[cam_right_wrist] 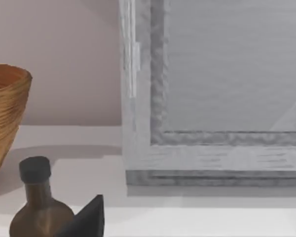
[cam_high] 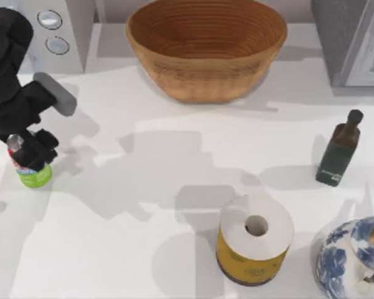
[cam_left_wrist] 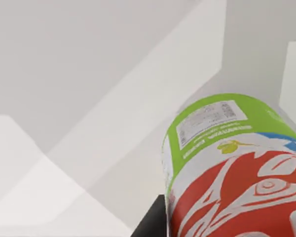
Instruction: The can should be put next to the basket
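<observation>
From above, the left gripper (cam_high: 30,152) sits at the desk's (cam_high: 143,187) left edge, about halfway along it, its dark fingers closed around the can (cam_high: 31,168), whose red, white and blue label and lime-green base peek out beside them. The basket (cam_high: 206,47) stands at the middle of the far edge, well apart from the can. A dark green bottle (cam_high: 340,149) stands near the right edge, a yellow-wrapped paper roll (cam_high: 254,240) near the front edge, and a blue-and-white teapot (cam_high: 352,258) in the front right corner. In the left wrist view, the can (cam_left_wrist: 232,173) looms close, green band above red lettering, with a dark finger (cam_left_wrist: 150,224) pressed against its side. In the right wrist view, the bottle (cam_right_wrist: 37,202) and part of the basket (cam_right_wrist: 5,113) appear beside a grey cabinet (cam_right_wrist: 212,98); a dark fingertip (cam_right_wrist: 86,219) shows, but whether the right gripper's fingers are open or closed cannot be told.
</observation>
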`<action>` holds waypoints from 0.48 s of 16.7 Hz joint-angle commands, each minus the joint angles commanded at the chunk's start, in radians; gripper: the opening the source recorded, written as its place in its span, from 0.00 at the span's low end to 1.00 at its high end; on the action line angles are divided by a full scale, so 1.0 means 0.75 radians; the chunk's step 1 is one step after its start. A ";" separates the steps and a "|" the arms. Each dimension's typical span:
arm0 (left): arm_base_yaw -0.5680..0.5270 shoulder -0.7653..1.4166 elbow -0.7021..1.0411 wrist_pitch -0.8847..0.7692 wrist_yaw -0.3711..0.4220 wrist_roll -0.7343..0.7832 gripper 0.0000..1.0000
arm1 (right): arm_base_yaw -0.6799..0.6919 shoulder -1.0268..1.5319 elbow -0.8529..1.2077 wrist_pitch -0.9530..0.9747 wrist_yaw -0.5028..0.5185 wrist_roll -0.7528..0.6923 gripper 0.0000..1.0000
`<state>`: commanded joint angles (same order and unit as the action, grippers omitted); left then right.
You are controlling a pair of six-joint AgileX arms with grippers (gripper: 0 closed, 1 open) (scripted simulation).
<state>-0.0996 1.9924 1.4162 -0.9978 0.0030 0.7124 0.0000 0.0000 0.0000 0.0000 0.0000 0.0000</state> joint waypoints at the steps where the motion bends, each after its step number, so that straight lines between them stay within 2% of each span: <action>1: -0.027 0.021 0.011 0.005 0.003 -0.029 0.00 | 0.000 0.000 0.000 0.000 0.000 0.000 1.00; 4: -0.171 0.129 0.083 0.016 0.016 -0.199 0.00 | 0.000 0.000 0.000 0.000 0.000 0.000 1.00; 8: -0.431 0.328 0.252 -0.027 0.039 -0.614 0.00 | 0.000 0.000 0.000 0.000 0.000 0.000 1.00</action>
<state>-0.4231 2.2387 1.6049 -1.0183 0.0322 0.2516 0.0000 0.0000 0.0000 0.0000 0.0000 0.0000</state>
